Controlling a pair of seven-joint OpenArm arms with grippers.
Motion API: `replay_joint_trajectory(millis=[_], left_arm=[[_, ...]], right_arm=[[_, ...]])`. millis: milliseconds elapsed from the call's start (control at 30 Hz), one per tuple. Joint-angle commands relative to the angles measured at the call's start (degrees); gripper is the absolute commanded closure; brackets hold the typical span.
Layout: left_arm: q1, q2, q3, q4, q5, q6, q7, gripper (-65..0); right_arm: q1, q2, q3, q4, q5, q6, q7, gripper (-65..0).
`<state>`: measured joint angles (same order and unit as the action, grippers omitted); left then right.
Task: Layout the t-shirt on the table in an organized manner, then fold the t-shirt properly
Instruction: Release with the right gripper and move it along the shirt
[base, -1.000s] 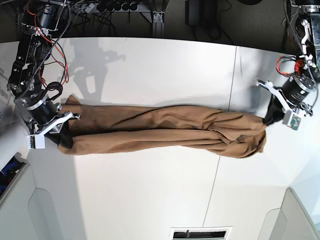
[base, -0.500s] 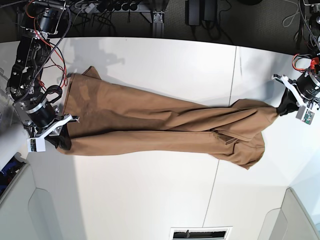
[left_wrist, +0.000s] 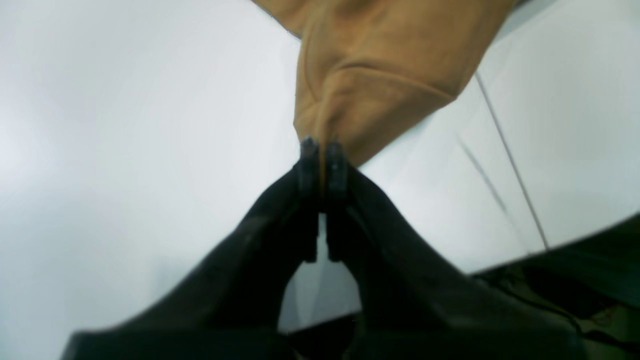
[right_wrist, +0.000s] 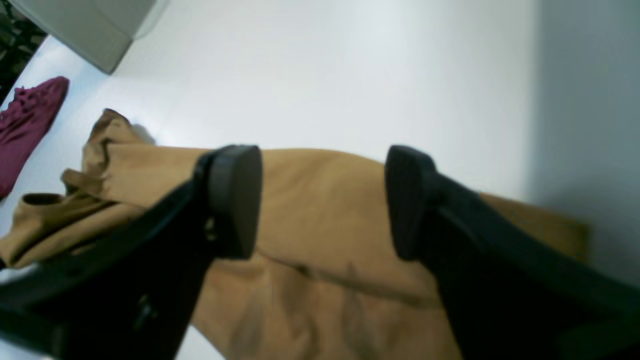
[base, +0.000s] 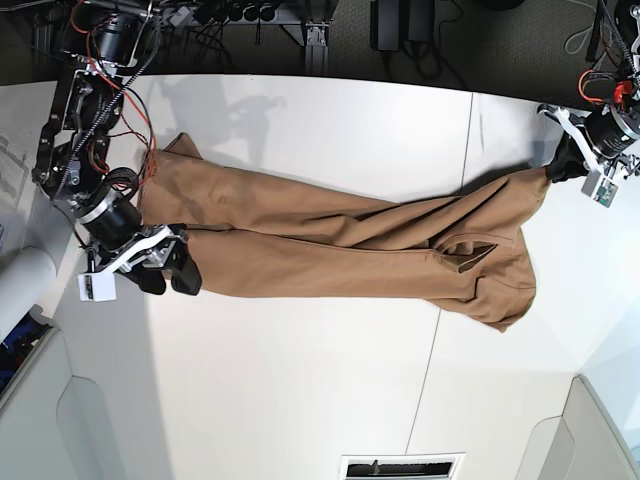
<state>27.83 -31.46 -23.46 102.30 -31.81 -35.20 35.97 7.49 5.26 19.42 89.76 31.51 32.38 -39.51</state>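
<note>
where soft tan t-shirt (base: 330, 235) stretches, creases run lengthwise

Soft matt tan cloth t-shirt (base: 330, 245) with creases, smooth white faintly glossy surface (base: 300, 380), matt black plastic-looking gripper fingers (right_wrist: 235, 200), crumpled magenta cloth (right_wrist: 27, 117), smooth grey-white plastic bin (right_wrist: 90, 25)

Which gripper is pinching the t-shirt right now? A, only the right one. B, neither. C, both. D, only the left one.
D: the left gripper is shut on a corner of the t-shirt, while the right gripper stands open above the cloth with nothing between its fingers.
</note>
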Motion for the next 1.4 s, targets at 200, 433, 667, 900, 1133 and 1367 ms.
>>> replay_joint_trajectory(millis=[200,433,667,900,1133,1367], left_arm=[[1.7,-1.0,-0.6,0.8,-0.7,-0.2,-0.7,0.0],[2.0,-1.0,-0.6,0.8,-3.6,-0.2,0.6,0.0],[2.0,-1.1,-0.6,0.8,-3.8,-0.2,0.5,0.0],[2.0,-1.0,-0.6,0.8,-4.1,-0.2,0.5,0.0],[2.0,-1.0,-0.6,0.8,-4.7,-0.2,0.8,0.0],[2.4,-0.9,-0.6,0.8,-4.9,-0.2,2.0,0.0]], right_arm=[[1.4,-0.5,-10.8,-7.1,-14.7,-0.1,12.2,-38.2],[1.7,-0.2,-22.6,-10.3,-18.9,-0.2,15.6,-38.2],[3.6,-0.2,-29.4,-10.2,-23.3,-0.2,16.2,-38.2],[6.1,-0.2,-36.2,-13.0,-29.9,-2.4,16.8,-38.2],[10.3,-0.5,-41.1,-20.1,-35.1,-10.8,19.2,-34.2],[14.3,-0.5,-40.3,-20.5,-35.7,-12.8,19.1,-5.0]])
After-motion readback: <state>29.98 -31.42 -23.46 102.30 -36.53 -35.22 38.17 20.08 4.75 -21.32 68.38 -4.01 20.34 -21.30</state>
